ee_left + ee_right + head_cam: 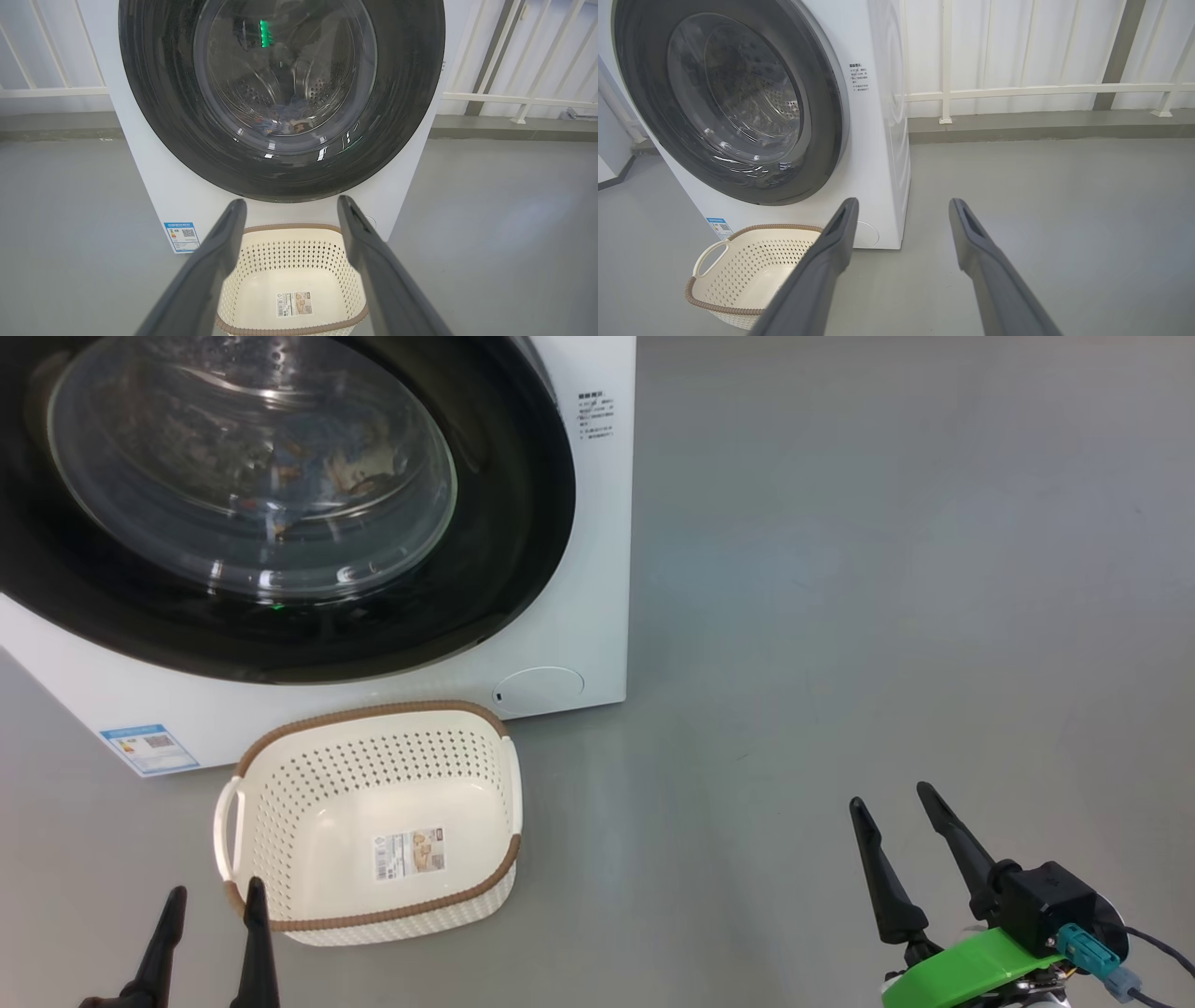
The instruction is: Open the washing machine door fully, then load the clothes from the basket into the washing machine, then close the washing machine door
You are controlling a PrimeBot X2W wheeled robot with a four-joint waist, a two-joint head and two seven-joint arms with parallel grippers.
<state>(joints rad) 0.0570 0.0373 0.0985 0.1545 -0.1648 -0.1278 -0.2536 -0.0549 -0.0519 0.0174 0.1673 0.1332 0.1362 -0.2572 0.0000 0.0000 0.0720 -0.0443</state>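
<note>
The black-rimmed door (252, 476) is shut on the white washer (597, 569); blue clothes (287, 119) are glimpsed through it; the cream basket (373, 711) is set just before it; left gripper (213, 892) and right gripper (889, 795) are spread wide, empty.

A smooth, matt grey floor (887, 569) carries everything here. On it stands a big white front-loading washing machine (597, 569), its base flat on the ground. Just in front of the machine's lower front panel sits a small cream-white perforated plastic basket (373, 765) with a brown woven-look rim, upright, close to the panel; whether the two touch is hard to tell. Farther back, the floor ends at a low grey kerb (1041, 126) bearing a white metal railing (1041, 88).
</note>
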